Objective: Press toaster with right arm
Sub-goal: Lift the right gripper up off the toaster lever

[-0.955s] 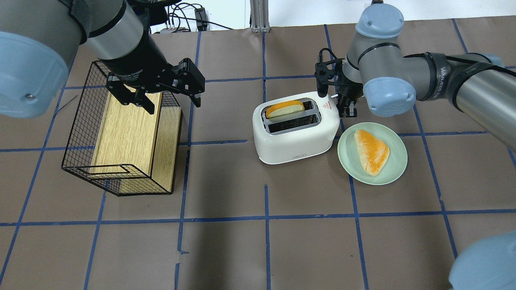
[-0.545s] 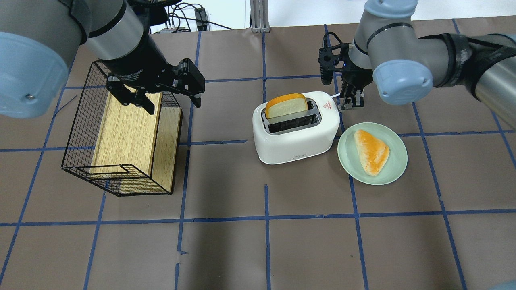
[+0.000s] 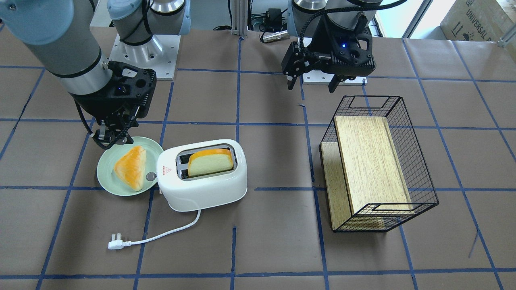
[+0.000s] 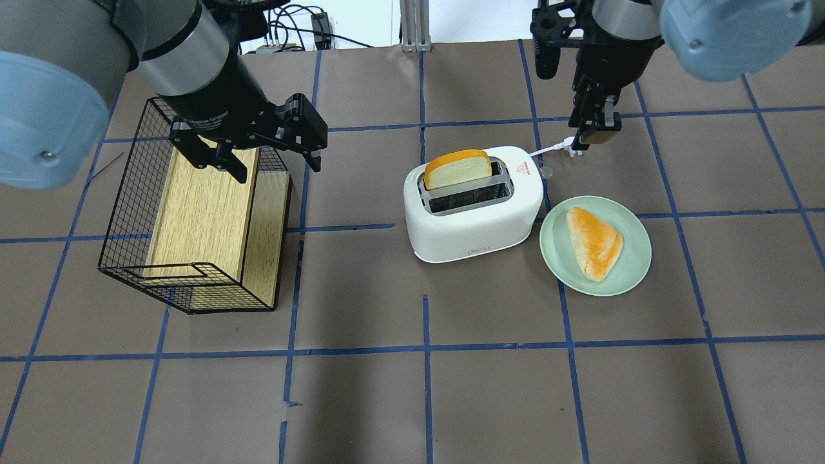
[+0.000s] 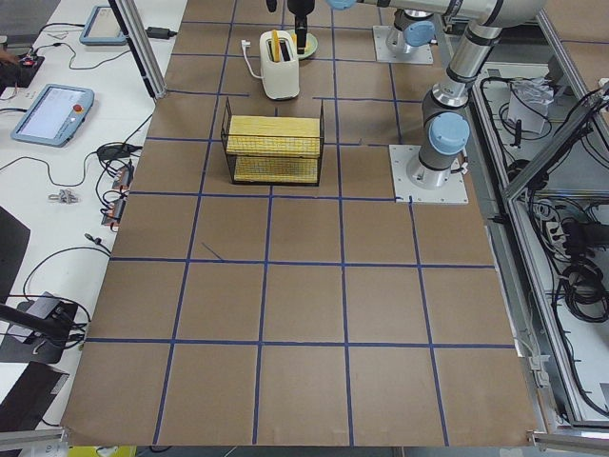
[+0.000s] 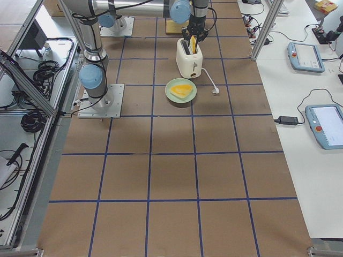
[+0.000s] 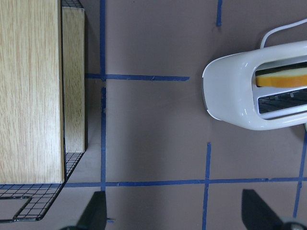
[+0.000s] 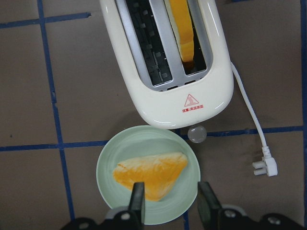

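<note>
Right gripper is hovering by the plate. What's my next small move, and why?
Probably keep drawing the right gripper back, away from the toaster: the press is done, the bread again stands high in its slot, and the gripper hangs above the plate.

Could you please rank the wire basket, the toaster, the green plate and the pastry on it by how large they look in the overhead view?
Largest to smallest:
1. wire basket
2. toaster
3. green plate
4. pastry
</note>
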Motion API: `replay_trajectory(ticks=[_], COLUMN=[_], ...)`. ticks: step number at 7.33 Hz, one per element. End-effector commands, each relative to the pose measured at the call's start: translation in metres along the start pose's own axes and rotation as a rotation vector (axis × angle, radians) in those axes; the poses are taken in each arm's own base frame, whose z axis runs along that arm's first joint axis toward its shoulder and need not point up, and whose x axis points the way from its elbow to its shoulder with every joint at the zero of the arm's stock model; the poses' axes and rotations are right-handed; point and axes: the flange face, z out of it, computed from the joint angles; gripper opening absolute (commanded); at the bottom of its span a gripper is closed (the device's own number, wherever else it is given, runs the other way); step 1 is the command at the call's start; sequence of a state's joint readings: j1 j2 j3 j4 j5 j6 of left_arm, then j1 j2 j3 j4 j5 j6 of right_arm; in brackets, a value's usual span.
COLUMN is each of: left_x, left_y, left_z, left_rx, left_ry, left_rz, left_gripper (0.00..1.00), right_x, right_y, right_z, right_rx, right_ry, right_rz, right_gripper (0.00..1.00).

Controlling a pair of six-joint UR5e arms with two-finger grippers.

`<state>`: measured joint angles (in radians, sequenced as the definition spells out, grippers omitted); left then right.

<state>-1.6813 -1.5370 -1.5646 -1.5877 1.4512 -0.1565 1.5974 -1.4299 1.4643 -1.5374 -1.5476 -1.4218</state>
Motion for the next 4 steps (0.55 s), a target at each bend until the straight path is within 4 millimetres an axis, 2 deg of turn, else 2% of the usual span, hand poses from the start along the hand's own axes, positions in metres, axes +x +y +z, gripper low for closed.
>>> replay_trajectory(ticks=[1, 2, 3, 4], left_x=[0.0, 0.0, 0.0, 0.0], left_y=[0.0, 0.0, 0.0, 0.0], left_z=[0.0, -0.001, 0.0, 0.0], left_rx=[0.0, 0.001, 0.0, 0.0], left_ry=[0.0, 0.0, 0.0, 0.0], left_rz=[0.0, 0.0, 0.0, 0.0], left_gripper=[1.0, 1.0, 1.0, 1.0], right_x=[-0.014, -0.017, -0.023, -0.031], right_y=[0.001, -0.001, -0.003, -0.001], right_z=[-0.009, -0.01, -0.015, -0.023], right_rx=[-0.001, -0.003, -0.003, -0.012], right_ry=[-0.011, -0.012, -0.01, 0.006], right_rz=[0.152, 0.28, 0.436, 0.568], right_gripper=[0.57, 0.59, 0.67, 0.68])
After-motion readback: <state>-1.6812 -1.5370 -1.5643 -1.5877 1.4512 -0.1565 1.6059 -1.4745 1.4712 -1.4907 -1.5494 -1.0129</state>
